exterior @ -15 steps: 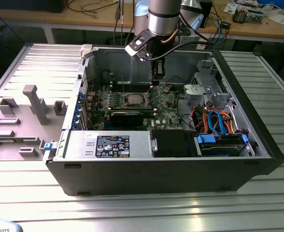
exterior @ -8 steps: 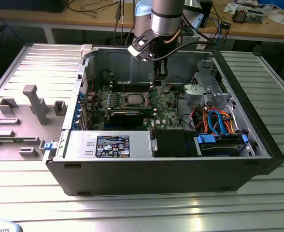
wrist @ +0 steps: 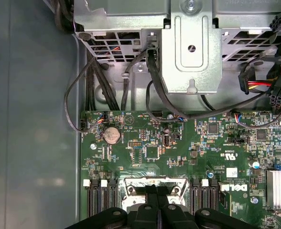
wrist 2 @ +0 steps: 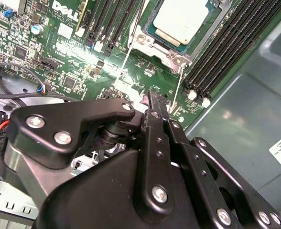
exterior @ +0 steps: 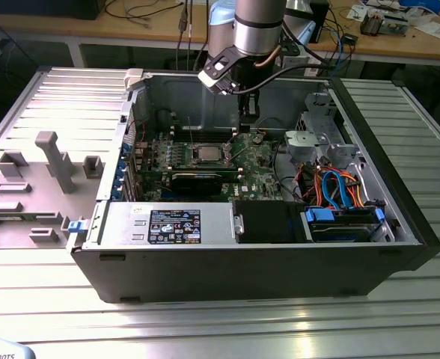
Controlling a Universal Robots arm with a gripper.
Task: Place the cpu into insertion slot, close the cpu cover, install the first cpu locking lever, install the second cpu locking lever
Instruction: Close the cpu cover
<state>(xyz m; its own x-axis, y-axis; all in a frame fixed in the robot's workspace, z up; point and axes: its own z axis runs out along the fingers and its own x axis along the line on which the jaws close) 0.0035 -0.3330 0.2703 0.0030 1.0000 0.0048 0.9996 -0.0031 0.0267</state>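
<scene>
The cpu (wrist 2: 181,19) shows its silver-grey top in the insertion slot (wrist 2: 165,51) on the green motherboard, with a silver frame lying around it. Two thin metal levers (wrist 2: 124,64) stick out from the slot's corners. In the exterior view the cpu (exterior: 205,155) lies mid-board, and my gripper (exterior: 250,112) hangs above the board behind it, toward that view's right. My gripper (wrist 2: 152,98) has its black fingers pressed together with nothing between them. In the first wrist view the gripper (wrist: 157,202) covers part of the slot (wrist: 131,183).
Long memory slots (wrist 2: 226,52) flank the socket. A long black expansion card (exterior: 197,179) lies in front of it. A metal drive cage (wrist: 190,47) with cables stands to the right of the gripper in the exterior view. Drives with blue and orange cables (exterior: 340,187) fill the case's right. A grey fixture plate (exterior: 40,179) lies outside.
</scene>
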